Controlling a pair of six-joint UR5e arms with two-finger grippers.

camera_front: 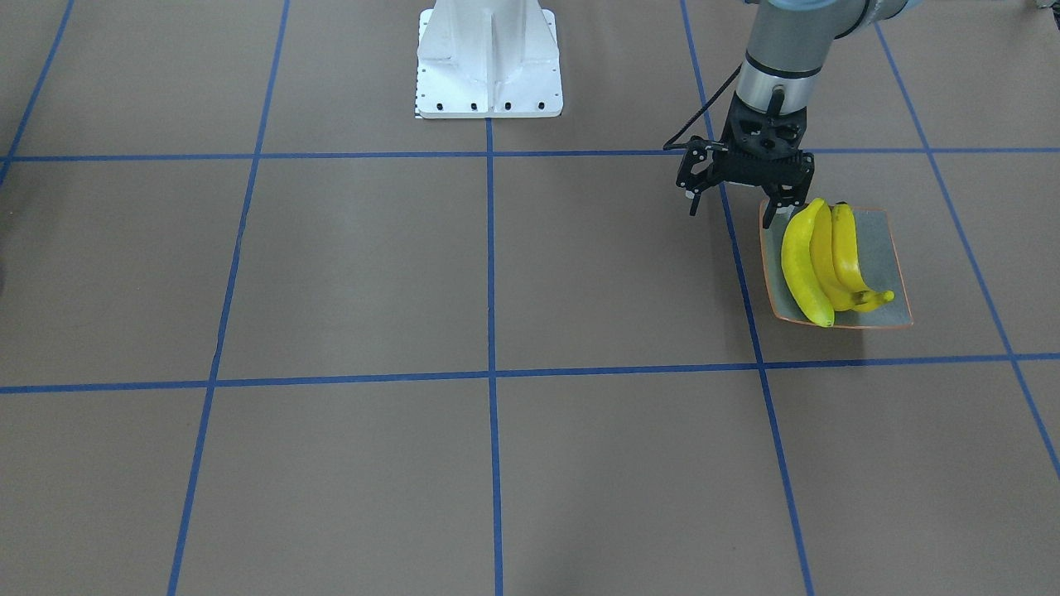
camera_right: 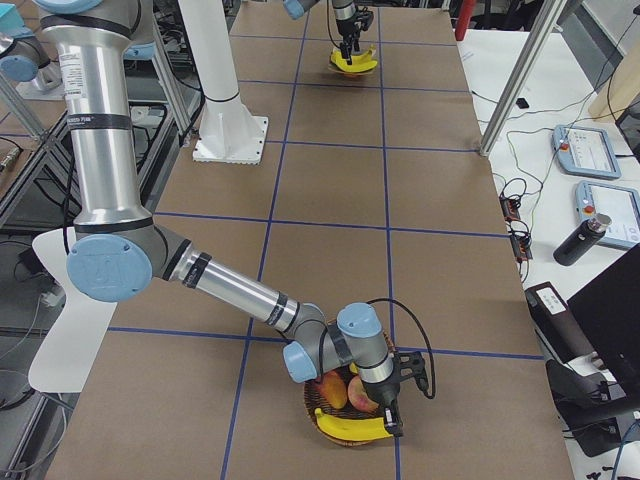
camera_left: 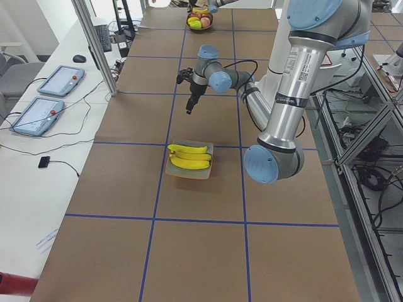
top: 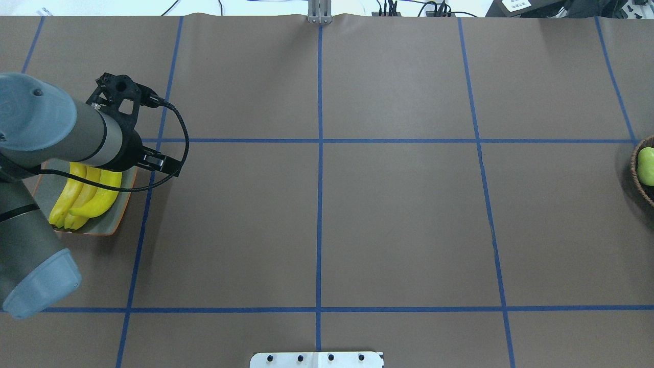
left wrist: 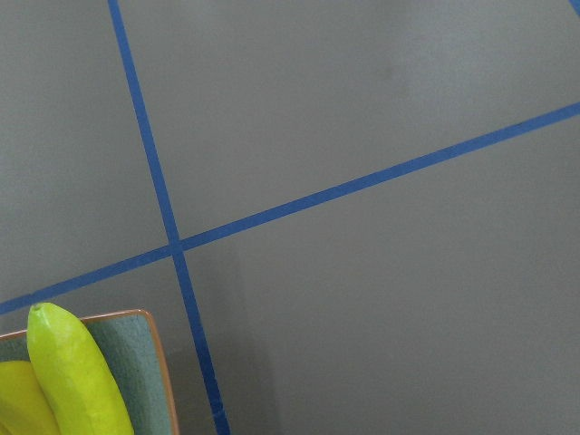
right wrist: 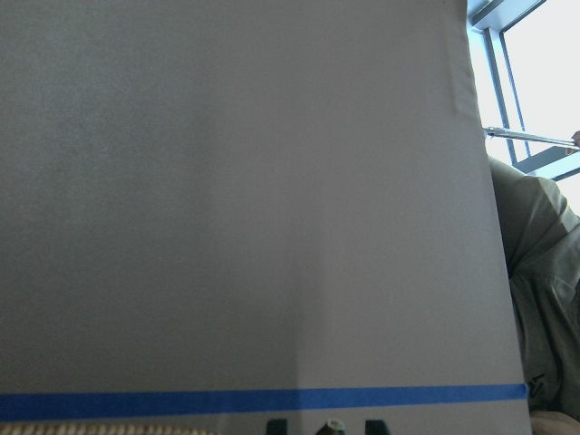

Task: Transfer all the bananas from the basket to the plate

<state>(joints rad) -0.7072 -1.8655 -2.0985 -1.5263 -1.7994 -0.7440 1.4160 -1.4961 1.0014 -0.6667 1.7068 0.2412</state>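
Observation:
Three yellow bananas lie side by side on the square grey-green plate with an orange rim. My left gripper hangs open and empty well above the plate's edge nearest the robot base. The left wrist view catches some of the bananas and a plate corner. At the other end of the table, another banana lies in the wicker basket. My right gripper reaches down to that banana. I cannot tell whether it is open or shut.
Peach-coloured fruit and a green fruit share the basket. The white robot base stands at the table's middle edge. A person's clothing shows beyond the table edge near the basket.

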